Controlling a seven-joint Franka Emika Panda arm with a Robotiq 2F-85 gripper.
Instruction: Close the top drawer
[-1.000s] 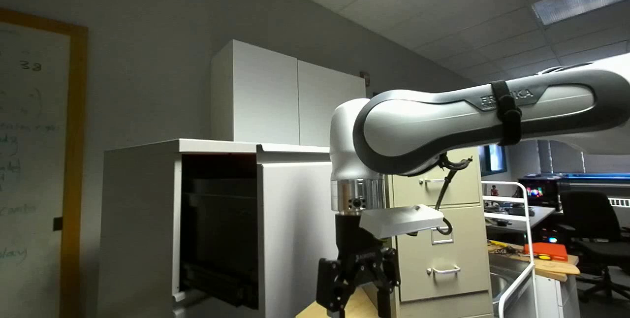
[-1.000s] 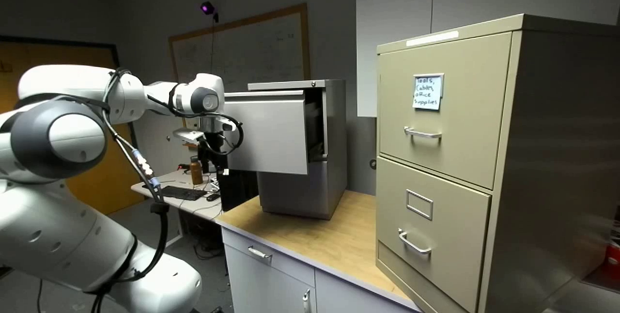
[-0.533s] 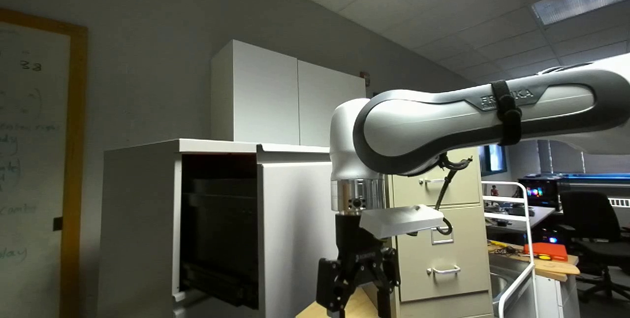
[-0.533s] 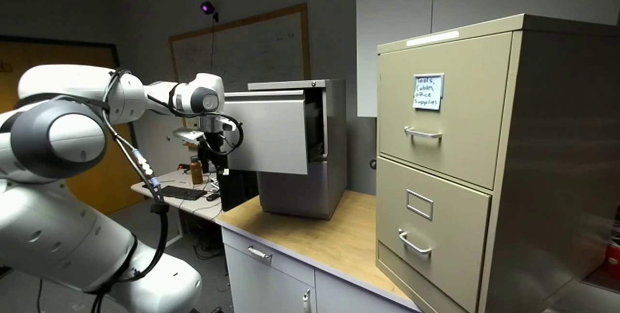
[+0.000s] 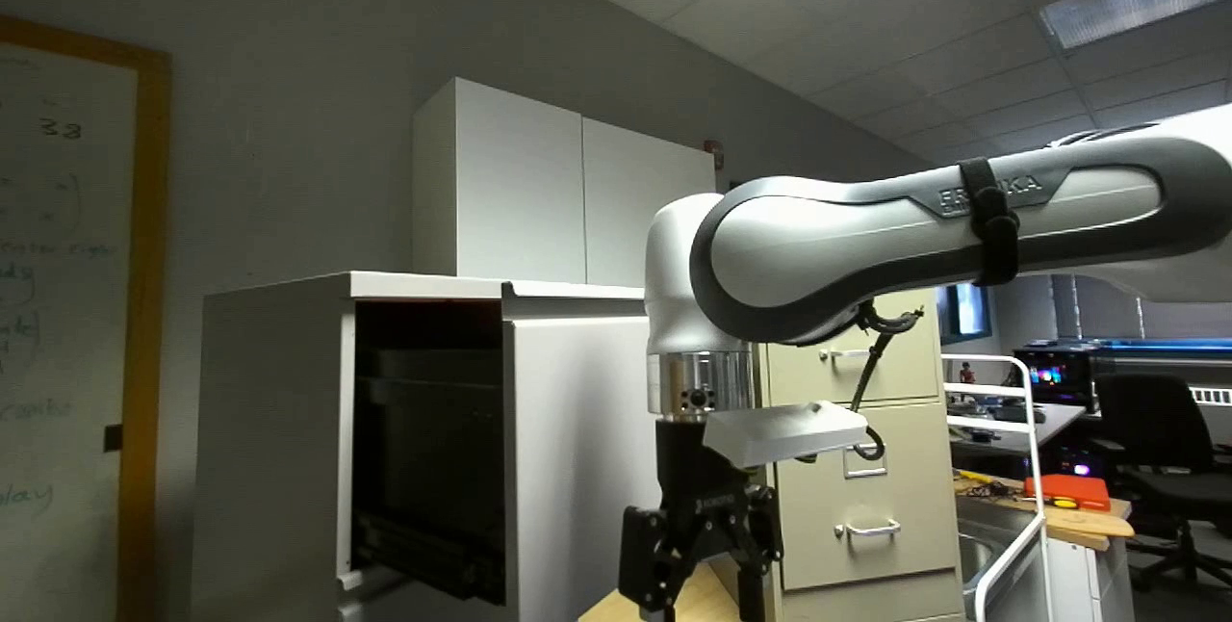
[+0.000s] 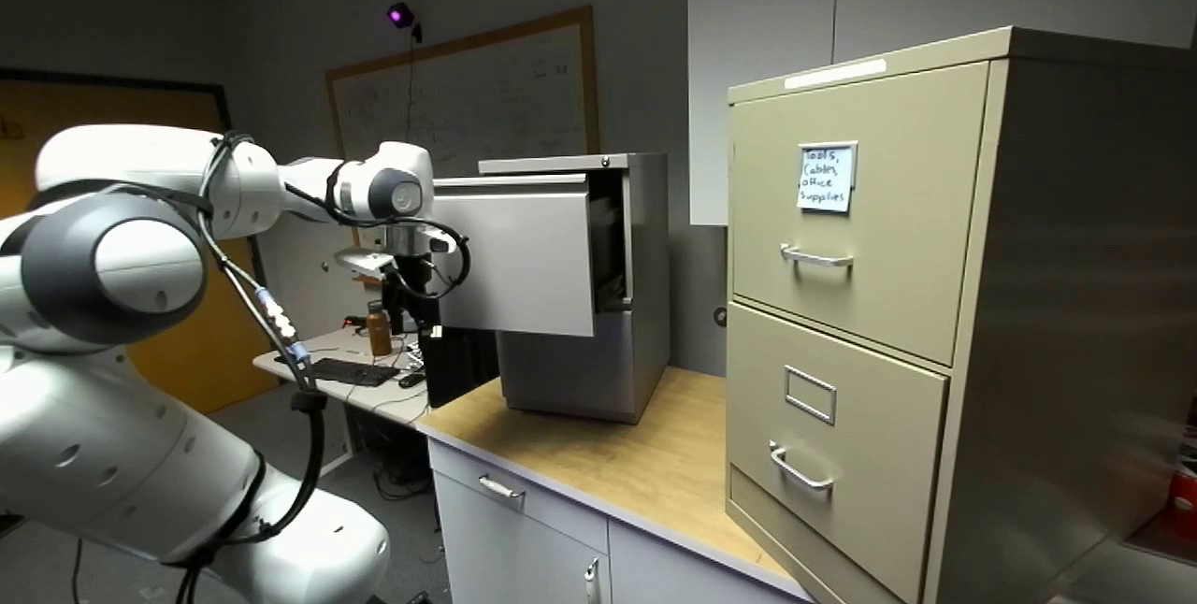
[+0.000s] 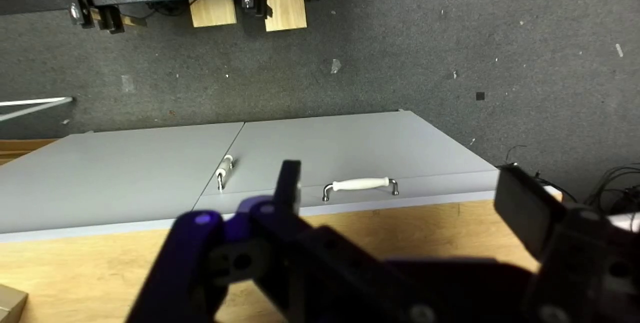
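Grey wall behind, we read "Tools, Cables, office supplies" on the beige cabinet; our end effector, spread wide, empty, hangs near the top drawer, jutting from the grey cabinet

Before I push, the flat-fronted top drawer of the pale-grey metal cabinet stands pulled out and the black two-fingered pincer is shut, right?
One slip: the pincer is open, its jaws wide apart in the wrist view. The top drawer does stand pulled out.

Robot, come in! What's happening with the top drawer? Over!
Hand open, empty. Top drawer pulled out, not closed yet. Nothing seen blocking it. Over.
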